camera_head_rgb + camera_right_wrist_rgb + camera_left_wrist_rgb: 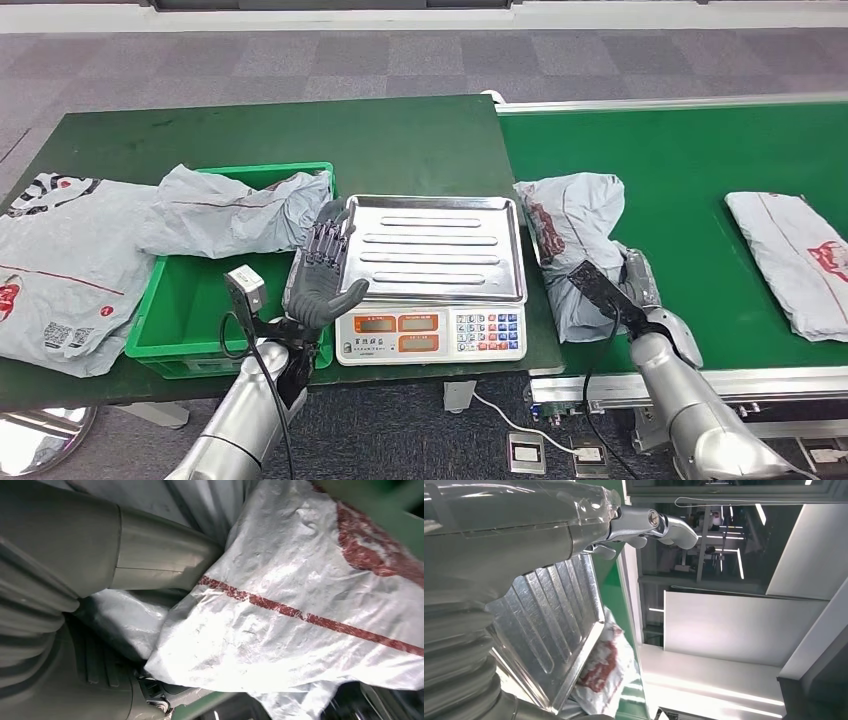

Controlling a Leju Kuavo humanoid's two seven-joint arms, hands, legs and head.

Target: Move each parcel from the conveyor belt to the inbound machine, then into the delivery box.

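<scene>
One crumpled grey plastic parcel (575, 245) at centre frame is held in the right hand (640, 285) and could slip; left hand (322, 275) spread, empty.

A grey parcel (575, 245) with red print is at the near-left end of the green conveyor belt (690, 170), and the right hand (640, 280) grips its right side and is moving it, while a second grey parcel (795, 255) lies well apart farther right on the belt. Beside the belt, on the dark green table (300, 130), stands a weighing scale (435, 275) with a bare steel tray. The left hand (320, 275) is raised with fingers apart at its left edge, next to a green crate (190, 310) with a grey bag (235, 210) draped over its rim and another large bag (60, 270) to the left.
</scene>
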